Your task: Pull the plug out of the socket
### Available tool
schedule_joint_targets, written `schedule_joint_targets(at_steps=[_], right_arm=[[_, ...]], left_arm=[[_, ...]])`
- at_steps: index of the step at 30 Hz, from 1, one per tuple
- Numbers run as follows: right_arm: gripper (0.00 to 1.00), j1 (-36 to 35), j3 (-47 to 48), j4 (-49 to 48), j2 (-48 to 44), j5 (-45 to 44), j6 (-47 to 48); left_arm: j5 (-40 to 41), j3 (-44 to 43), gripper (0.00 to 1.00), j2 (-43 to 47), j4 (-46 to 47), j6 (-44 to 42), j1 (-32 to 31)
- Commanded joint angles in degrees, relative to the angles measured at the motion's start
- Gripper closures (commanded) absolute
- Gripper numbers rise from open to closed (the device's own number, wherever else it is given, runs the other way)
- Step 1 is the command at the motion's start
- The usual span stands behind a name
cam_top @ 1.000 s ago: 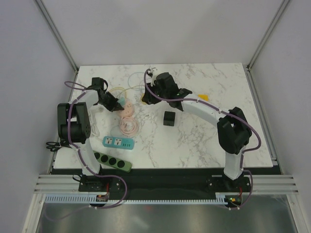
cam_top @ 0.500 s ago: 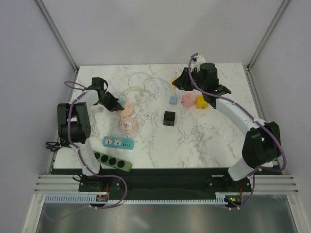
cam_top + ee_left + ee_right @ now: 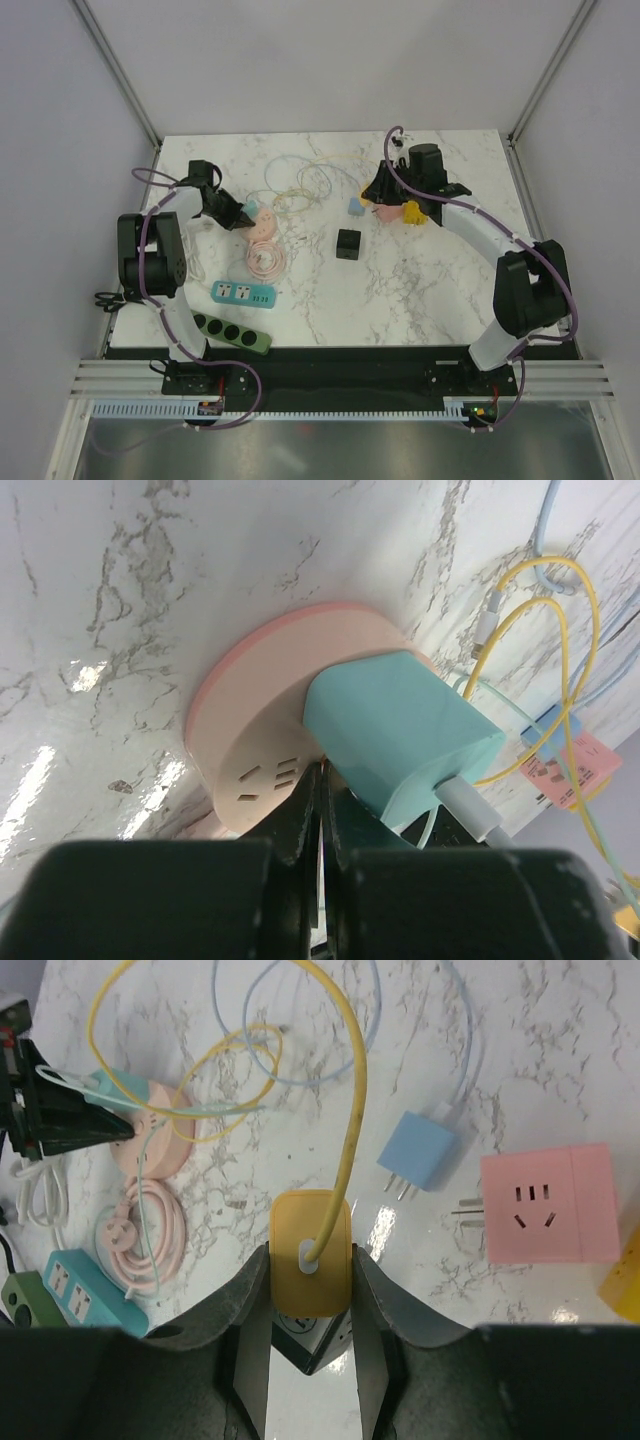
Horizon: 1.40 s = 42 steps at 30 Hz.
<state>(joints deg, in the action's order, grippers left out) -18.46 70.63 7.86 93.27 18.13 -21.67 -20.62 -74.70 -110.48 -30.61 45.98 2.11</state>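
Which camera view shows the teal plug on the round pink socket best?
The left wrist view: the teal plug is large and close, seated in the round pink socket, with its white cable visible. The right wrist view shows the teal plug small, at the far left. The top view shows only a tiny speck.

Near the right gripper [image 3: 310, 1282] sits a black cube [image 3: 348, 244]. A blue adapter [image 3: 420, 1150] and a pink square socket block [image 3: 545, 1205] lie just beside it. Well apart from it are a coiled pink cord [image 3: 150, 1225], a teal power strip [image 3: 85, 1280] and a green power strip [image 3: 232, 333].
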Motion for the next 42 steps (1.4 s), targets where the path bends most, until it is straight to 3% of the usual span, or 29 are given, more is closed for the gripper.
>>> schedule_joint_targets(at_steps=[1,9,18,25,32,35,42], right_arm=[[0.92,-1.14,-1.72,-0.30,1.90,2.79,0.05],[0.69,-3.42,-2.69,2.86,4.37,-1.95,2.68],[0.48,-3.69,-2.25,5.58,7.01,-7.75,5.23],[0.28,-4.56,4.59,11.29,7.71,-12.13,8.92],[0.18,-15.35,14.87,12.80,10.43,-19.08,11.83],[0.13,-21.41,20.50,11.40,14.73,-21.46,12.00],[0.11,-29.79,34.98,4.98,27.98,-23.58,9.37]], left_arm=[[0.85,1.65,0.98,3.86,4.84,-2.64,-0.18],[-2.40,3.15,0.97,8.08,9.34,-5.37,-0.18],[-4.60,4.56,0.86,10.63,11.98,-5.90,-0.09],[-6.53,4.65,0.79,10.19,12.24,-5.37,3.85],[-9.34,5.88,0.87,9.84,13.47,-3.00,7.03],[-9.52,6.05,0.90,8.79,13.47,-2.38,7.21],[-9.88,6.05,0.94,6.15,13.47,-1.77,7.82]])
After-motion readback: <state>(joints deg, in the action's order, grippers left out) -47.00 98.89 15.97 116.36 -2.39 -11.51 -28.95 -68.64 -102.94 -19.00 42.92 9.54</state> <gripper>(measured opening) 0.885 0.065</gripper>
